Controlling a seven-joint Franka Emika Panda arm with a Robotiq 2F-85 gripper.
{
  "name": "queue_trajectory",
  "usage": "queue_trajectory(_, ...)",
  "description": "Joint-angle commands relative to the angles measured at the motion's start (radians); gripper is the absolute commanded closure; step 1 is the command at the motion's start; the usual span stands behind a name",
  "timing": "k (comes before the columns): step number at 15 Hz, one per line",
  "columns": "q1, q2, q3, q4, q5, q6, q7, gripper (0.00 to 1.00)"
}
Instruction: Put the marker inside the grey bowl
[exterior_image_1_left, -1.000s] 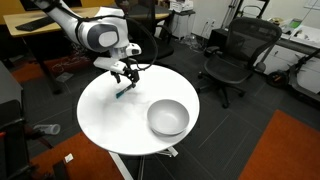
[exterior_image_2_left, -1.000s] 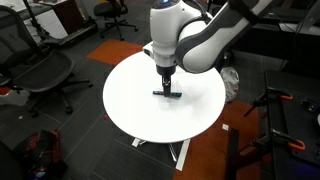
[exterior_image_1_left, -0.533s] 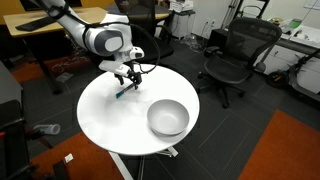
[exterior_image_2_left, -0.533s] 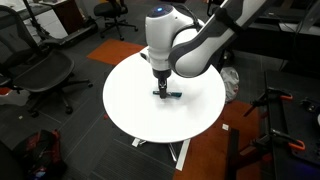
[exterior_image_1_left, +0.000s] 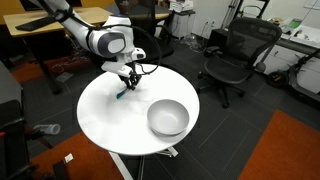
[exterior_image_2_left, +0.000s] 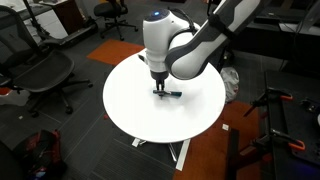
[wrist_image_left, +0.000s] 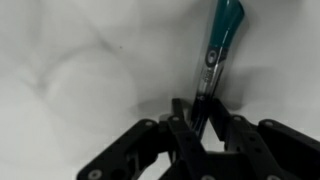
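The teal-blue marker (wrist_image_left: 217, 45) lies on the white round table (exterior_image_1_left: 105, 120), its dark end between my fingers. In the wrist view my gripper (wrist_image_left: 197, 104) has both fingers around the marker, still closing on it at table level. In both exterior views the gripper (exterior_image_1_left: 128, 83) (exterior_image_2_left: 160, 88) stands low over the table with the marker (exterior_image_1_left: 122, 93) (exterior_image_2_left: 172, 94) sticking out beside it. The grey bowl (exterior_image_1_left: 168, 117) sits empty on the table, a short way from the gripper, toward the table's near edge. The arm hides the bowl in the exterior view from the opposite side.
Black office chairs (exterior_image_1_left: 235, 55) (exterior_image_2_left: 45, 75) stand around the table (exterior_image_2_left: 130, 115). A wooden desk (exterior_image_1_left: 40, 25) is behind the arm. An orange carpet patch (exterior_image_1_left: 280, 150) covers part of the floor.
The gripper has come down a little onto the marker, and its fingers have gone from wide open to partly closed around it. Marker and bowl have stayed in place.
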Motion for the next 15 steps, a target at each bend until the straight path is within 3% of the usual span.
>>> queue_trajectory(1, 0.008, 0.005, -0.005, 0.023, 0.01, -0.013, 0.027, 0.95)
queue_trajectory(2, 0.015, -0.006, -0.013, 0.017, 0.004, -0.017, 0.035, 1.0)
queue_trajectory(4, 0.025, -0.048, -0.03, -0.008, -0.007, -0.028, 0.058, 0.95)
queue_trajectory(8, 0.029, -0.15, -0.069, -0.035, -0.027, -0.026, 0.081, 0.95)
queue_trajectory(15, -0.002, -0.274, -0.163, 0.013, -0.087, -0.032, 0.089, 0.95)
